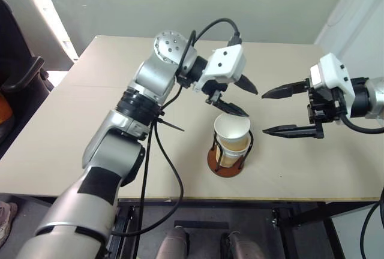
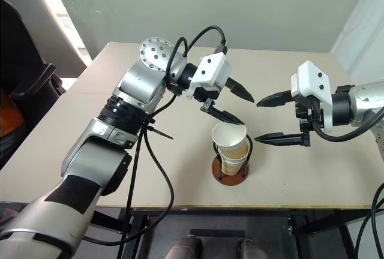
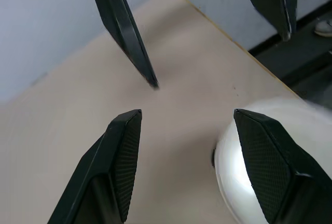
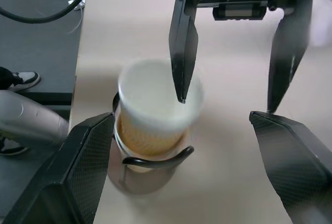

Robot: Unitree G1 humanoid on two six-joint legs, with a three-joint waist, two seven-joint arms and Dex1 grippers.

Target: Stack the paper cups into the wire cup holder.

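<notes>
Tan paper cups (image 1: 231, 141) sit nested in the wire cup holder (image 1: 228, 157) on the tabletop (image 1: 84, 145), so both the left claw (image 1: 241, 97) and right claw (image 1: 277, 111) hang released, empty.

The left arm (image 1: 114, 151) is clad in silver-grey shells broken by black bands and a ribbed black ring. At its wrist sits a round metal cap (image 1: 170, 45) dotted with small screw holes. Black cables loop from the wrist over this cap and hang down along the forearm. Each wrist ends in a white, boxy housing (image 1: 223, 66) with rounded corners. The fingers (image 4: 85, 177) are black and tapered, their inner pads finely cross-hatched. The right arm (image 2: 360, 104) shows a black collar and grey shell.
</notes>
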